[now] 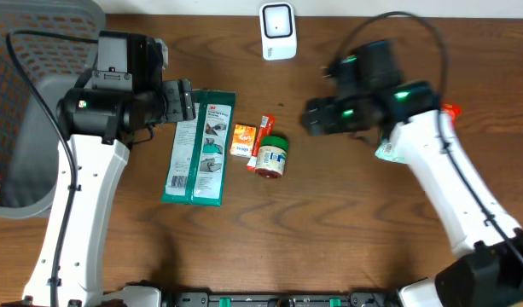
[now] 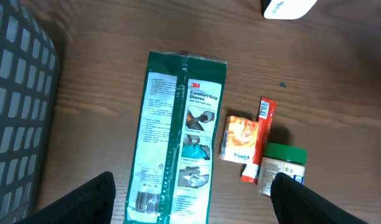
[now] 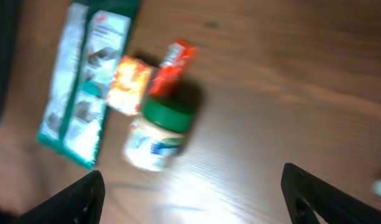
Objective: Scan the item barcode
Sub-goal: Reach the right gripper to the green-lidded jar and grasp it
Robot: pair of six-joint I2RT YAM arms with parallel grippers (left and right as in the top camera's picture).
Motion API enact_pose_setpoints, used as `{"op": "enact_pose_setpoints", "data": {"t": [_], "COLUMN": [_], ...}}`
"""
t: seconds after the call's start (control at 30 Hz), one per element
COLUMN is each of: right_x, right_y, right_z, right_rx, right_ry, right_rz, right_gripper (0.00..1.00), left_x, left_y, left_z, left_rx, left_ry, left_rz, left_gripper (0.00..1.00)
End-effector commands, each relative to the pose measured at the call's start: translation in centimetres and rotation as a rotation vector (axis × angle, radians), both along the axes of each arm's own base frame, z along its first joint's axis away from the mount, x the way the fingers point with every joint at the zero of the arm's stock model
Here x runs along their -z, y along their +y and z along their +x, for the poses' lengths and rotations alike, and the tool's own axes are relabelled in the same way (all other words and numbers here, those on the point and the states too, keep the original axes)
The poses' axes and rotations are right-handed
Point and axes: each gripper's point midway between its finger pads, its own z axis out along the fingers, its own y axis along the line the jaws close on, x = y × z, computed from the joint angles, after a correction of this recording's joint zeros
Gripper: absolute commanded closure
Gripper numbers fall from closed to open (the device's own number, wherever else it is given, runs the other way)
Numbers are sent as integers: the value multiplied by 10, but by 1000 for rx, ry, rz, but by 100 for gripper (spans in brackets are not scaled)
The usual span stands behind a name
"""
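A long green glove package (image 1: 200, 147) lies flat on the wooden table, and its barcode (image 2: 146, 200) shows at the near end in the left wrist view. To its right lie a small orange packet (image 1: 242, 139), a red tube (image 1: 263, 136) and a green-lidded jar (image 1: 272, 157) on its side. The white scanner (image 1: 278, 31) stands at the back edge. My left gripper (image 1: 186, 101) hovers open over the package's (image 2: 178, 137) far end, holding nothing. Right of the jar (image 3: 159, 134), my right gripper (image 1: 316, 115) is open and empty above bare wood.
A grey mesh basket (image 1: 22, 102) fills the left edge of the table. A white and teal object (image 1: 387, 152) lies partly under the right arm, with something orange (image 1: 451, 109) behind it.
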Motion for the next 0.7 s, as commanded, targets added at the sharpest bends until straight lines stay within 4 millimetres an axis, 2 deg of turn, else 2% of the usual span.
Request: {"op": "enact_pose_setpoints", "data": {"t": [0.0, 0.2, 0.23, 0.27, 0.33, 0.43, 0.57, 0.67], "right_x": [9, 8, 7, 6, 4, 10, 28, 38], "right_y": [49, 91, 102, 109, 116, 115, 109, 106], "right_z": [-13, -21, -21, -21, -22, -26, -30, -21], "right_rx": [-31, -87, -109, -120, -133, -136, -40, 19], "right_ry": [31, -38, -61, -75, -91, -81, -10, -15], "right_rz": [22, -105, -93, -84, -72, -90, -85, -114], "right_gripper": [18, 18, 12, 1, 1, 1, 4, 4], "left_x": [-4, -4, -4, -4, -4, -4, -4, -4], "left_y": [3, 3, 3, 3, 3, 3, 3, 3], "left_z": [1, 1, 1, 1, 1, 1, 1, 1], "left_rx": [-14, -14, -14, -14, -14, -14, -14, -14], "left_ry": [-9, -9, -9, -9, -9, -9, -9, -9], "left_rz": [5, 5, 5, 5, 5, 5, 5, 5], "left_gripper": [20, 20, 20, 20, 20, 20, 20, 20]}}
